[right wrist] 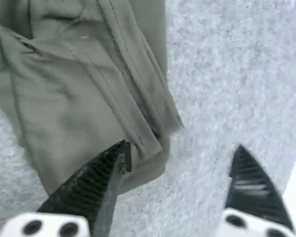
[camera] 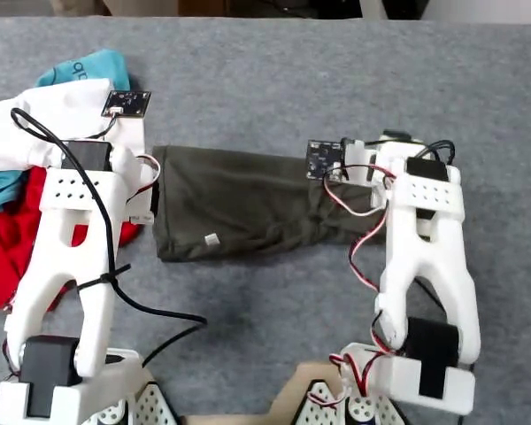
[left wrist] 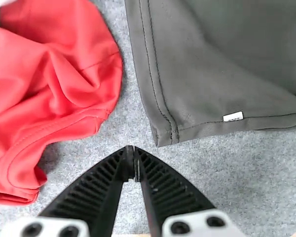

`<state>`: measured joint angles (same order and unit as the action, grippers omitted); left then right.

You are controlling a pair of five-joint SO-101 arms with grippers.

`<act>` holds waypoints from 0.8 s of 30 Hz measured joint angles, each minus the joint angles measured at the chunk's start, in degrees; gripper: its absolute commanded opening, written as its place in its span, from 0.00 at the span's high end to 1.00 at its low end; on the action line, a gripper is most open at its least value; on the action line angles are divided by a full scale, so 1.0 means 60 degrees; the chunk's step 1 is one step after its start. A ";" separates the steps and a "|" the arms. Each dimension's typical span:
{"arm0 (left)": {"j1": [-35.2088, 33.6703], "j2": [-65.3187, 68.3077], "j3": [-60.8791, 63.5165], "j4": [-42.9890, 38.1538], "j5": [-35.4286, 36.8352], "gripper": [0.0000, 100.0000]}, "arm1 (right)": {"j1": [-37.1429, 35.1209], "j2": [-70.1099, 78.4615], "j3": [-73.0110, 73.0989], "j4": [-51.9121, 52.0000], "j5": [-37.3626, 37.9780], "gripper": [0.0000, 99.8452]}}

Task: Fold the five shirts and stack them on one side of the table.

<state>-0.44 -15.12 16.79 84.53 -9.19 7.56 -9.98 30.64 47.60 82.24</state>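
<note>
Our olive shirt (camera: 239, 204) sits half-folded in the middle of the table (camera: 336, 71). The right gripper (right wrist: 180, 149) gapes wide over its bunched end. The left gripper (left wrist: 130, 165) is pinched closed on nothing by the hem. We reckon a one-sided grab could drag the fold crooked toward the red shirt (left wrist: 49, 84).

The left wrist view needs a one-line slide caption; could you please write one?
Shut left gripper over the table, between a crumpled red shirt and an olive shirt.

overhead looking down, wrist views close, sharing olive shirt (camera: 239, 202)
</note>
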 measured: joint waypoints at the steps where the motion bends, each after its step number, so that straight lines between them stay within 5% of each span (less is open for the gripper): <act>1: 0.0000 0.0000 0.0000 0.0000 0.0000 0.98 | 0.0000 -0.0278 0.0234 0.0000 0.0000 0.65; 4: 0.0000 0.0000 0.0000 0.0000 0.0000 0.98 | 0.0000 -0.1216 0.1055 0.0000 -0.0015 0.72; 8: 0.0000 0.0000 0.0000 0.0000 0.0000 0.98 | 0.0000 -0.2344 0.2256 -0.0059 -0.0059 1.00; 15: 0.0527 0.0000 0.0000 0.0000 0.0205 0.98 | 0.0000 -0.2769 0.3077 -0.0059 -0.0410 0.98; 24: 0.3604 0.0000 0.1641 -0.1802 0.0542 0.98 | -0.0044 -0.2256 0.3736 -0.1070 -0.0498 0.98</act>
<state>21.19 -15.12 26.64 73.71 -5.93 7.30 -23.52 53.05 41.19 79.25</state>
